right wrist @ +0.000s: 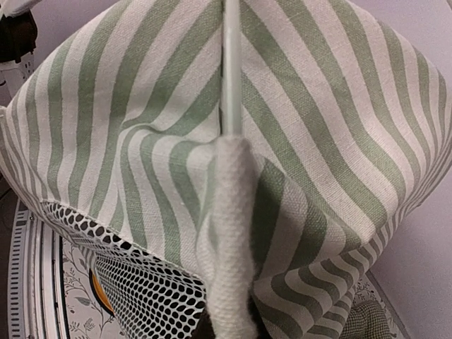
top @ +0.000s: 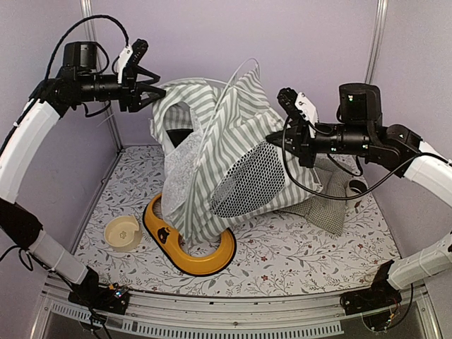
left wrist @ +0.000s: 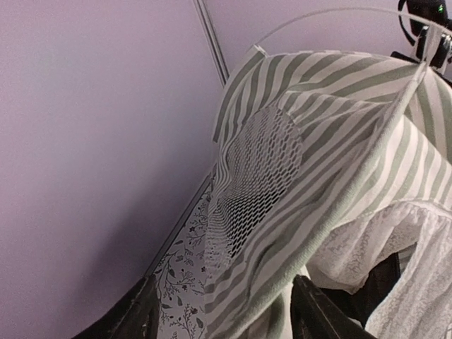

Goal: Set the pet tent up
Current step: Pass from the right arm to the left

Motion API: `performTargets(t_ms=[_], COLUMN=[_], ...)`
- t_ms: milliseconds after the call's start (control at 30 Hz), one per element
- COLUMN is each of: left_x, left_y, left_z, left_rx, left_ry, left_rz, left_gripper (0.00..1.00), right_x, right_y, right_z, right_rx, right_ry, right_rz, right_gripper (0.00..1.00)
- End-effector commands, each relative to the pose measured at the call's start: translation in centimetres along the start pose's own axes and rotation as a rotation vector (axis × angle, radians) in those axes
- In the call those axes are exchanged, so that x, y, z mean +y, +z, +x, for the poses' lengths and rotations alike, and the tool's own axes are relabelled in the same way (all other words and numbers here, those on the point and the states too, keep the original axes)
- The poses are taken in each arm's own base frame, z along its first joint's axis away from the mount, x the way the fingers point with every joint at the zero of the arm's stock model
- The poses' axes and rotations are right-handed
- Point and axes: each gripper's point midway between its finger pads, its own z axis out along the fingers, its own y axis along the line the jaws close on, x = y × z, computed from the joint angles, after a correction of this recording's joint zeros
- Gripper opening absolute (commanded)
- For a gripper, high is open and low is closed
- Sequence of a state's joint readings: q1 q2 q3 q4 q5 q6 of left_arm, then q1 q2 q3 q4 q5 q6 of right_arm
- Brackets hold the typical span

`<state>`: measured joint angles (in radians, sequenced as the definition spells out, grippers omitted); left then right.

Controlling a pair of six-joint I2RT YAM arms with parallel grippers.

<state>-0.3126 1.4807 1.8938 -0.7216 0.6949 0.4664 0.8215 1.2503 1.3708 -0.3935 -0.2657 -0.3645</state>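
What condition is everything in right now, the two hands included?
pet tent: half raised, lopsided.
left hand: open, tent fabric between its fingers.
right hand: shut on the tent's pole sleeve.
beige bowl: upright, empty.
yellow dish: flat, partly under the tent.
checked cushion: crumpled.

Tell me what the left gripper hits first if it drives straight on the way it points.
The pet tent: its striped fabric hangs right between the left gripper's spread fingers, so it would likely press into that cloth first.
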Motion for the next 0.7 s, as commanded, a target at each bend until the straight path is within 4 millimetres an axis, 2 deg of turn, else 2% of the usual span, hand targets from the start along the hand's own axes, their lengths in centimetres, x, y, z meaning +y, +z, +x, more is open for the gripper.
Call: performTargets(t_ms=[0,133,233,267,300,333,400,467,567,667], left_x=[-2.0,-2.5,-2.5,-2.4,-2.4,-2.4,-2.0,-1.2,-0.3,0.2], left_y=[1.0,1.9,2.2,2.3,2.2,2.2,2.3,2.3,2.2,2.1], left_z=[0.9,1.3,1.2,1.3,1.2,1.4,1.3,1.1,0.7,-0.1], left_rx=[0.02,0.034,0.032,0.031,0.026,0.024,0.008,-0.008,-0.047,-0.103], left_ry=[-0.007,-0.008,-0.006,-0.008,-0.007,-0.013,-0.02,-0.031,-0.063,-0.087], left_rz=[0.071,0.082,0.067,0.06,0.053,0.048,0.023,-0.028,-0.083,-0.127], left_gripper=[0.59,0.41,0.1,0.03,0.0,0.0,0.0,0.0,0.0,0.0], right_x=[-0.4,-0.7,-1.5,-1.8,-2.2,-2.6,-3.4,-4.3,-6.3,-8.7], right_y=[-2.5,-2.5,-2.5,-2.5,-2.5,-2.5,-2.6,-2.6,-2.7,-3.4], right_z=[-3.9,-3.5,-3.2,-3.1,-3.0,-2.8,-2.6,-2.5,-2.0,-2.0], right_rx=[-0.105,-0.091,-0.075,-0.068,-0.059,-0.052,-0.043,-0.034,-0.003,0.016], right_ry=[-0.043,-0.038,-0.032,-0.03,-0.026,-0.021,-0.009,0.011,0.048,0.084], right_rz=[0.019,0.036,0.078,0.101,0.124,0.146,0.19,0.241,0.35,0.487], right_gripper=[0.0,0.0,0.02,0.07,0.14,0.22,0.46,0.63,0.8,0.93])
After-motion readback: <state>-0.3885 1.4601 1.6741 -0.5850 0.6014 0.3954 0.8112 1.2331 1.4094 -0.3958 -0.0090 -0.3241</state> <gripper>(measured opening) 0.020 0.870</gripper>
